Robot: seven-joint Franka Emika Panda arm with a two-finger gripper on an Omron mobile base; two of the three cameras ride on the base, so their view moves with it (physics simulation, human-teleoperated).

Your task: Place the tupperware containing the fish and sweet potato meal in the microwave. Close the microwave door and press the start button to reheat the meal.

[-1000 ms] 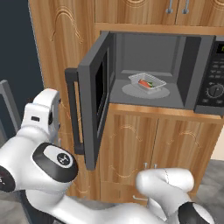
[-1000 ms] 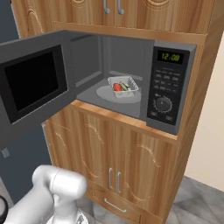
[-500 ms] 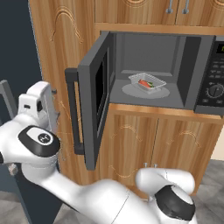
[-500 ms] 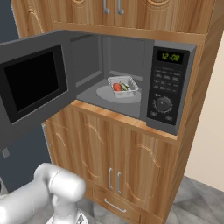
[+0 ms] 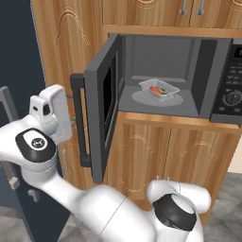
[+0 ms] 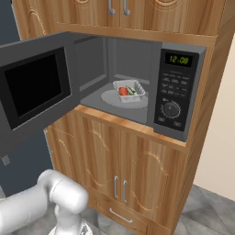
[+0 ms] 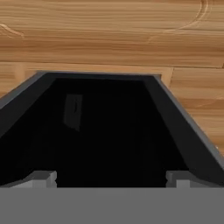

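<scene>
While the tupperware point(image 5: 159, 90) sits inside the microwave point(image 6: 137, 92), the gripper point(image 7: 111, 177) (fingers apart, empty) faces the microwave door point(image 5: 101, 116); an off-centre push could glance off.

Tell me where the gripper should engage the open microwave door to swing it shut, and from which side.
Probably push rather than pinch: press the microwave door's outer face near its free edge by the vertical bar handle, coming from the outside. That edge lies farthest from the hinge, and the tupperware already sits inside.
</scene>
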